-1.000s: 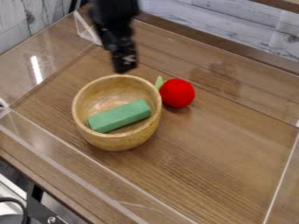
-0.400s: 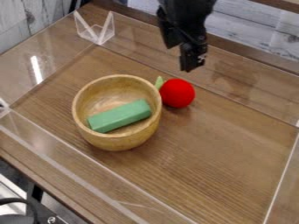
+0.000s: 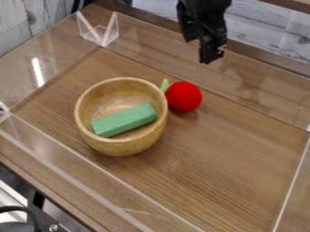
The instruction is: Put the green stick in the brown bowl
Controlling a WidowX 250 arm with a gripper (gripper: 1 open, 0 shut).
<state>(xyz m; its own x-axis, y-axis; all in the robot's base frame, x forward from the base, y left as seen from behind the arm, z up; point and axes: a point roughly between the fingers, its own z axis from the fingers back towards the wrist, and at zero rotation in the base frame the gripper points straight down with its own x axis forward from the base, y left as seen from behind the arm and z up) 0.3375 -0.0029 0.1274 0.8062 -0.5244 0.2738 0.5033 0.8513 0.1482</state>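
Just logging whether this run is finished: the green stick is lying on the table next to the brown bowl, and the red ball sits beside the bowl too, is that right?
Not quite: the green stick is inside the brown bowl, not on the table, as the camera view shows. The red ball does sit beside the bowl.

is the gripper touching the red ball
Apart: the now camera view shows bare wood between the open gripper and the red ball, with the gripper well beyond it toward the far edge
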